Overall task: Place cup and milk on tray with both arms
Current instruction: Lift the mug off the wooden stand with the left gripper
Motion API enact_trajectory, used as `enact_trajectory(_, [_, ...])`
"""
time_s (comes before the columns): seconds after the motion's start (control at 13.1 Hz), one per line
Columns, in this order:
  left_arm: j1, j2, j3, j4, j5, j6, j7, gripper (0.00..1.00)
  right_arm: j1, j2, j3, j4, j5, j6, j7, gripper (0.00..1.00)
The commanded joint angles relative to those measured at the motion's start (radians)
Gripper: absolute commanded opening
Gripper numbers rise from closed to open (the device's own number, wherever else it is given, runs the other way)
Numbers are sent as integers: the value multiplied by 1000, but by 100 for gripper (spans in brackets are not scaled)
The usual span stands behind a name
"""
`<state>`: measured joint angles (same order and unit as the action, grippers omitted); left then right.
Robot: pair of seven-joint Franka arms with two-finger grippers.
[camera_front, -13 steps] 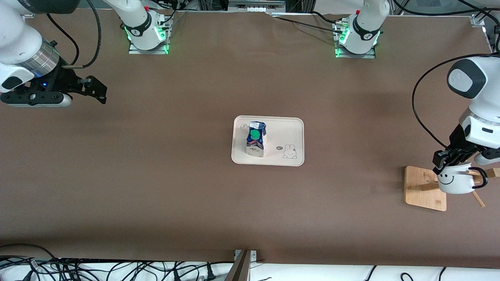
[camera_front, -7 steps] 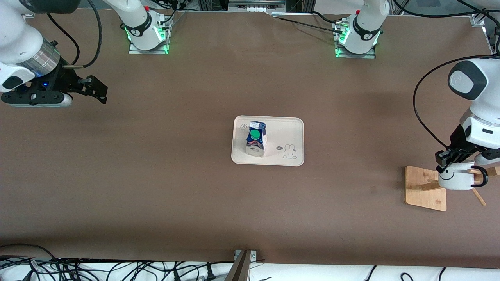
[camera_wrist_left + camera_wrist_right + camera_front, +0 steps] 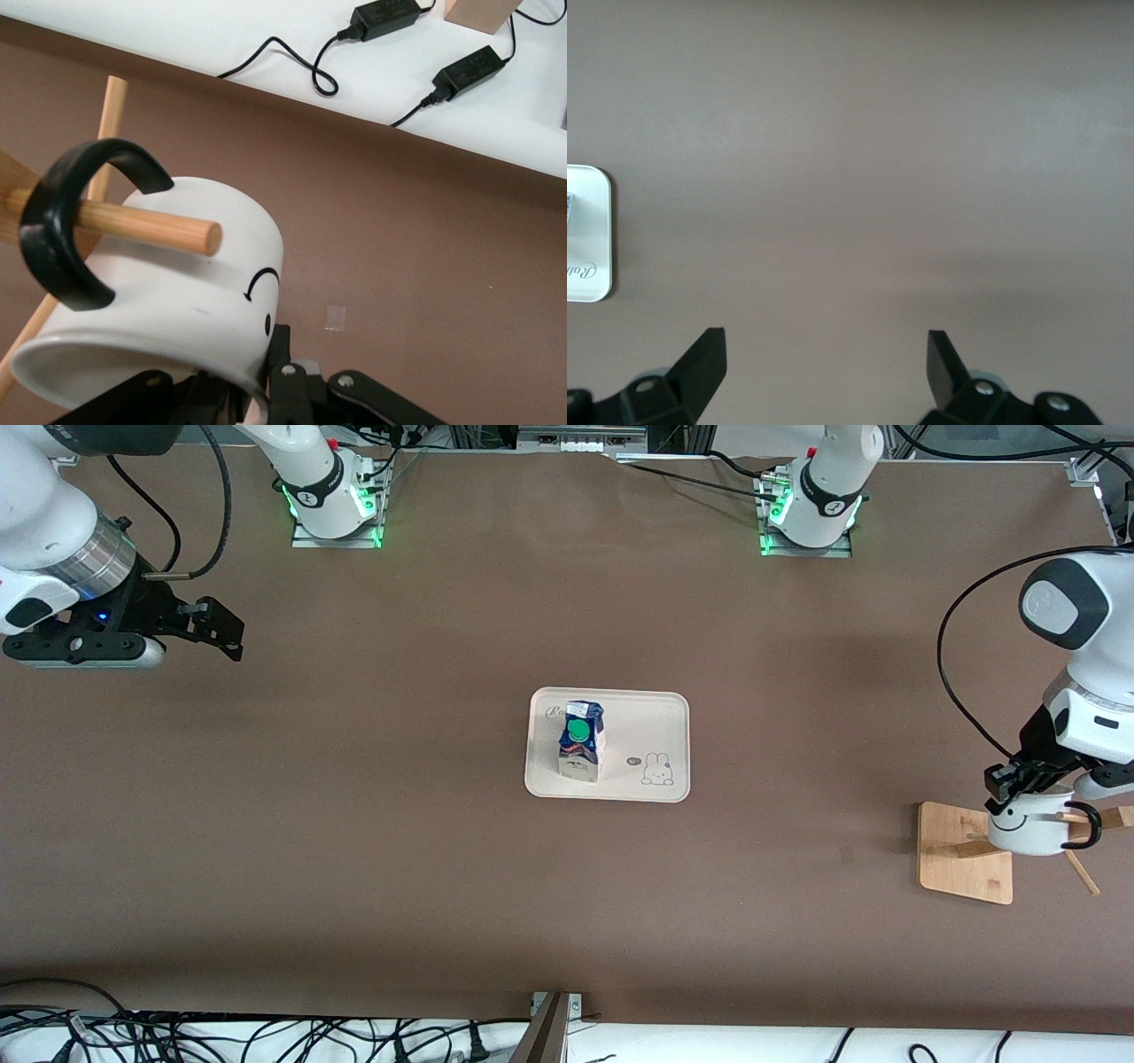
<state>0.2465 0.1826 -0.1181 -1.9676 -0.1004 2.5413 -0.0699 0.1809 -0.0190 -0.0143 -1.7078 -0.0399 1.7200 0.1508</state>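
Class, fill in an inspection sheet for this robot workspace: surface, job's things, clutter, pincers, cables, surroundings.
Surface: brown table.
Job's things: milk carton upright on the rabbit tray; smiley mug hangs by its handle on a peg of the wooden mug stand at the left arm's end.
Clutter: nothing seen.
Pincers: left pincer shut on the mug's rim; right pincer open, waiting over bare table at the right arm's end.
Cables: black tangle off the table's near edge.
Surroundings: arm bases lit green.
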Motion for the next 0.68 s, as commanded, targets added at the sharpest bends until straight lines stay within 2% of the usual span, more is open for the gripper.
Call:
enact_trajectory(0.0, [-3,-40,-35,39,34,-113,15,0,-6,4,5,17,18,-3,1,100])
enact_trajectory(0.08, [-3,-52,-57,48,63,-127,12,0,-6,4,5,17,18,-5,1,100])
enact_trajectory(0.46, [-3,-92,-173,95,68,-262,5,0,-6,4,4,17,18,0,1,100])
enact_trajectory(0.61, [-1,-106,-222,133,70,-361,9,0,-6,2,4,17,20,-2,1,100])
